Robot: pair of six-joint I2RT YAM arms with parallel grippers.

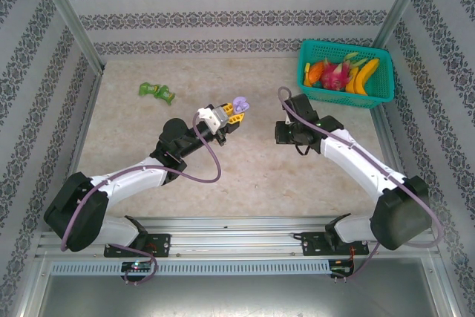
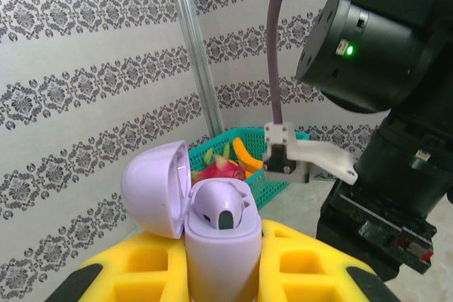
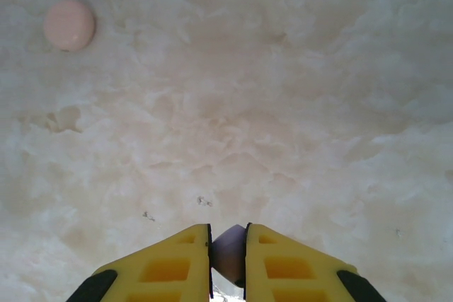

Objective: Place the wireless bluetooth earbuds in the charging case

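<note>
Left wrist: left claw (image 2: 221, 256) clamps case (image 2: 216, 210); right claw (image 3: 228, 235) pinches earbud (image 3: 228, 254)

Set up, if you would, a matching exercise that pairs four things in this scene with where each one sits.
Things:
1. lilac charging case
2. pink round case
3. teal basket
4. green packets

Places:
A. far left of the table
B. clamped in the left gripper, lid open
C. far right corner, holding fruit
D. on the table ahead of the right gripper

Pairs: 1-B; 2-D; 3-C; 4-A.
</note>
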